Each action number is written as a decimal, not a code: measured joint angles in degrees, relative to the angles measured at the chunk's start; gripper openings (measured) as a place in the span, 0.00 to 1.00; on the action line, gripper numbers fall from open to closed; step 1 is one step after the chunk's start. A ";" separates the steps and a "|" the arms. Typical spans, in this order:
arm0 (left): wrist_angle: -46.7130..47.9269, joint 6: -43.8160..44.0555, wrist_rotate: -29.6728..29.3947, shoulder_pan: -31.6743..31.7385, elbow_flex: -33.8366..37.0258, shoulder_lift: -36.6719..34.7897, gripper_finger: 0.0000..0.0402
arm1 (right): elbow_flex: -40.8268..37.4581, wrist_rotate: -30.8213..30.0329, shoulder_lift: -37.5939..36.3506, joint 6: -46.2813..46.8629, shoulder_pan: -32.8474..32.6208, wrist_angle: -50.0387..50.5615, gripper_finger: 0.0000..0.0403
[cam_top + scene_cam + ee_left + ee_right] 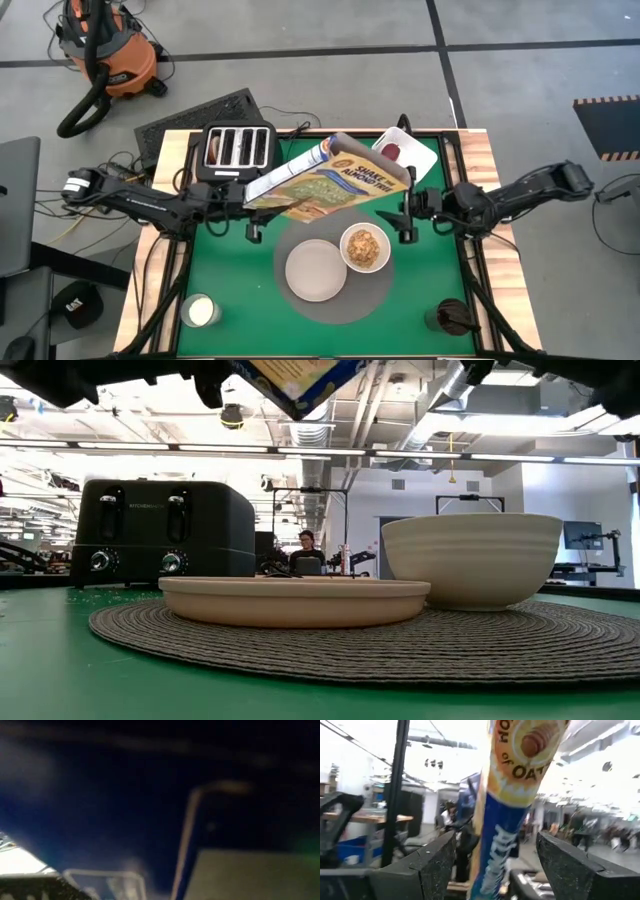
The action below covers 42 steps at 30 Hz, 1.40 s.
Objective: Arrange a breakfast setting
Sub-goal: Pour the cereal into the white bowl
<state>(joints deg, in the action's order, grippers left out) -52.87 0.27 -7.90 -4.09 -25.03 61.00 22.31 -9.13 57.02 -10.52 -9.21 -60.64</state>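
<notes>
A cereal box (330, 178) hangs tilted above the table between my two arms; its corner shows at the top of the low view (300, 380). My left gripper (258, 205) is at the box's blue left end and shut on it. My right gripper (495, 870) is open at the box's right end (405, 212); its fingers stand on either side of the box's narrow edge (507, 820) without touching it. The white bowl (365, 248) holds brown cereal and stands beside the pale plate (316, 270) on a round grey placemat (330, 310). Dark-red fruit (392, 152) lies in the white container. The spoon is not in view. My left gripper holds the cereal box at its blue lower left end (265, 190), coming level from the table's left. The box itself hides one of the fingers, so the kind of hold cannot be told. The box is lifted clear, slanting up toward the table's far right.
The black toaster (238, 150) stands at the far left, with something brown in one slot. The white square container (408, 150) is at the far right. A glass of milk (200, 311) stands at the near left and a dark cup (455, 318) at the near right.
</notes>
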 joint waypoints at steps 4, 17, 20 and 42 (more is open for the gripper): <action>-0.65 0.46 1.41 0.99 0.00 1.08 0.35 | 1.14 -0.49 2.82 -1.15 1.23 -3.60 0.75; 0.38 0.51 2.04 1.57 -0.01 1.04 0.35 | 8.85 1.59 7.89 -3.57 2.29 -2.50 0.58; 1.70 0.81 1.88 1.57 -0.03 0.99 0.35 | 9.14 1.60 7.95 -3.75 2.29 -1.83 0.40; 33.63 6.76 -3.23 1.59 -0.77 -16.31 0.77 | 9.73 -3.46 7.39 -5.89 6.19 0.58 0.10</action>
<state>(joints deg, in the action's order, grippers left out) -19.24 7.03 -11.13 -2.50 -25.80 44.69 32.04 -12.58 64.40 -16.40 -3.02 -60.06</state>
